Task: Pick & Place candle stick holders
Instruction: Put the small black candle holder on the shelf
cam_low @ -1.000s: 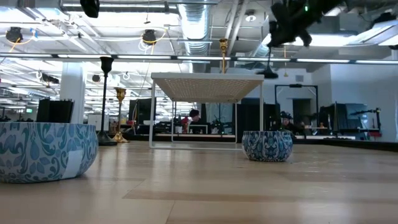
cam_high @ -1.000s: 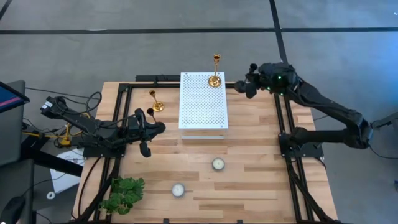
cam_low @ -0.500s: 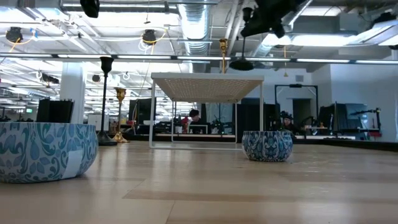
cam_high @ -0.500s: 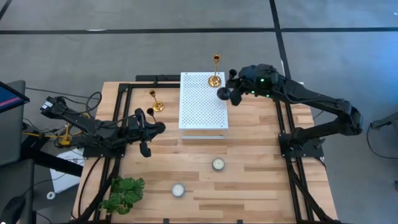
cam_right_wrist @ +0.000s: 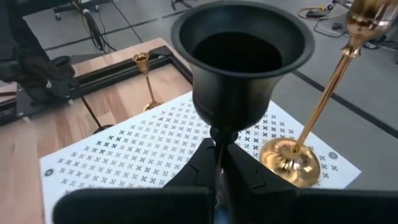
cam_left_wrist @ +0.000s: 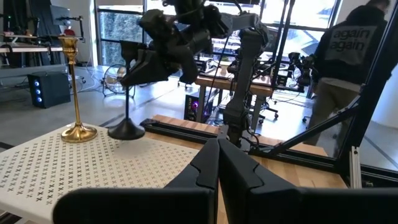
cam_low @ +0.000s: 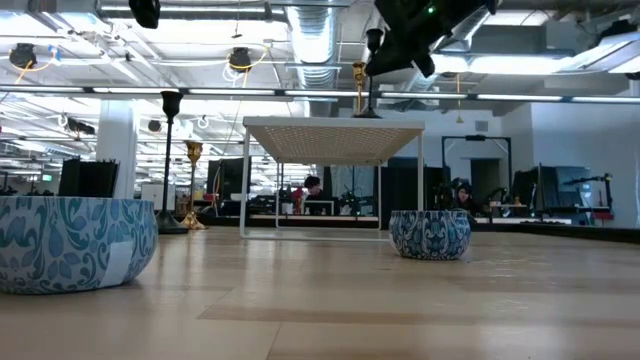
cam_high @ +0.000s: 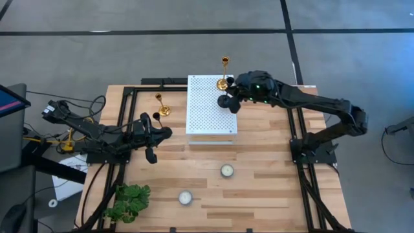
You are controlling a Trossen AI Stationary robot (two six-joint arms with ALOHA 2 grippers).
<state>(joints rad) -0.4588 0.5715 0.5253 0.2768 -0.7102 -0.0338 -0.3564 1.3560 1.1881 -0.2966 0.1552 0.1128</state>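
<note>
A robotics lab: workbenches (cam_left_wrist: 249, 84), monitors (cam_low: 85, 178), exposed ceiling ducts (cam_low: 315, 40).

Black holder (cam_right_wrist: 241, 59), gold holder (cam_right_wrist: 291, 158)

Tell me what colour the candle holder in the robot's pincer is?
Matte black slim-stemmed candle stick holder, gripped by the right pincer; clearest in the right wrist view.

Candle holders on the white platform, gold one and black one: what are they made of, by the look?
Gold candle holder: likely polished metal, brass-like; its base and stem throw bright mirror highlights. Black candle holder, gripped at the stem by the right pincer: matte, with only soft dull highlights on the cup; painted metal or plastic, can't tell which. White platform: perforated sheet, probably painted metal.
</note>
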